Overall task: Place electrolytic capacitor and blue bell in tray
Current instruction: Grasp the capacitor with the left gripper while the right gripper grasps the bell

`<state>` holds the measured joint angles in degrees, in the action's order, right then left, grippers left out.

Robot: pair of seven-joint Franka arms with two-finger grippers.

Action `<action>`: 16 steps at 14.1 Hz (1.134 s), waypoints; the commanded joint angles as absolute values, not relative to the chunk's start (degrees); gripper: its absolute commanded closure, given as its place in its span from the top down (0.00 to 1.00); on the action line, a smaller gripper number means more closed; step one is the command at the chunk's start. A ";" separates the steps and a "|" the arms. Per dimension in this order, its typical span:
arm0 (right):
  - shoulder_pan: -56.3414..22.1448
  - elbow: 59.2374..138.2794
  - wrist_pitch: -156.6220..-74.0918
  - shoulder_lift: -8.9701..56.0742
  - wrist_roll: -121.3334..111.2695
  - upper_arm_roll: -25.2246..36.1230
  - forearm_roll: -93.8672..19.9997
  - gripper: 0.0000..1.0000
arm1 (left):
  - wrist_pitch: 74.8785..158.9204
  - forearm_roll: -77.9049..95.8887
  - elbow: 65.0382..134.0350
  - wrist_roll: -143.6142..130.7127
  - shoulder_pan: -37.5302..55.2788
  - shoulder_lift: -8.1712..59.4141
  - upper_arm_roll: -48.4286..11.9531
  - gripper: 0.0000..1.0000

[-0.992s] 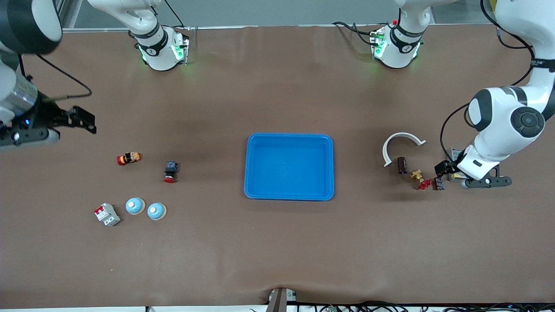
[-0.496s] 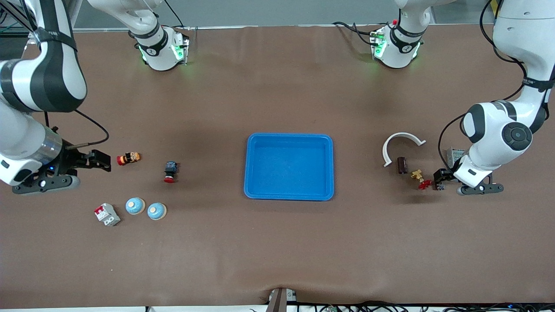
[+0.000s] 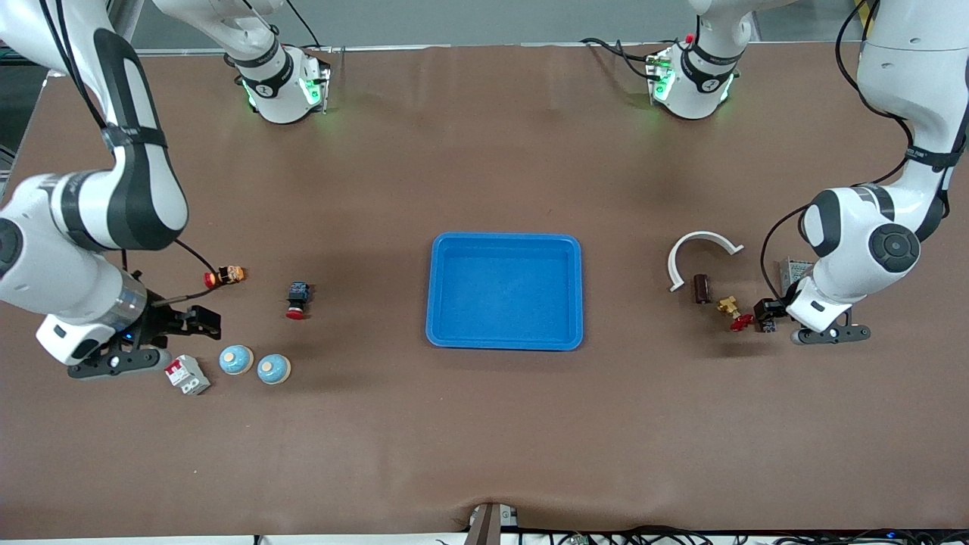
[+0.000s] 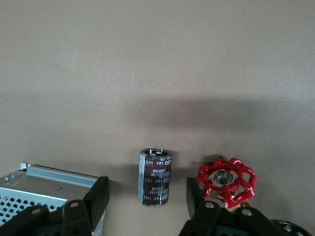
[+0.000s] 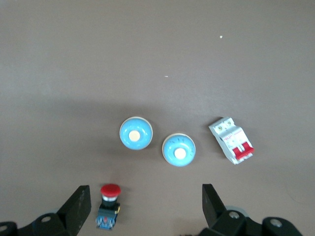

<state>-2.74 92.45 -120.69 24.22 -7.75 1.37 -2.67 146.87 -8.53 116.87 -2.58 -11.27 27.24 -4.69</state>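
Observation:
The bright-blue tray (image 3: 505, 341) lies mid-table with nothing in it. The electrolytic capacitor (image 3: 702, 288), a dark brown cylinder, lies toward the left arm's end. In the left wrist view the capacitor (image 4: 155, 177) sits in line with the gap of my left gripper (image 4: 147, 196), untouched. The left gripper (image 3: 764, 316) is open, hovering low beside a red valve wheel (image 3: 740, 322). Two blue bells (image 3: 236, 359) (image 3: 273, 369) stand toward the right arm's end. My right gripper (image 3: 200, 322) hangs open above the table beside them. The right wrist view shows both bells (image 5: 136, 133) (image 5: 179, 150) ahead of the right gripper (image 5: 145, 204).
A white curved piece (image 3: 700, 253), a brass fitting (image 3: 728, 305) and a metal mesh box (image 3: 793, 269) crowd the capacitor. Near the bells are a white-and-red circuit breaker (image 3: 187, 374), a red push button (image 3: 297, 300) and a small orange-and-red part (image 3: 224, 276).
The right arm swung down toward the bells, its gripper still high above the table. The left gripper crept toward the capacitor and its jaws narrowed.

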 commanded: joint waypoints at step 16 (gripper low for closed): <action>-5.45 90.79 -132.89 36.91 -10.10 1.14 -4.92 1.00 | 147.31 -9.40 113.91 -2.81 -11.16 29.98 -5.01 0.00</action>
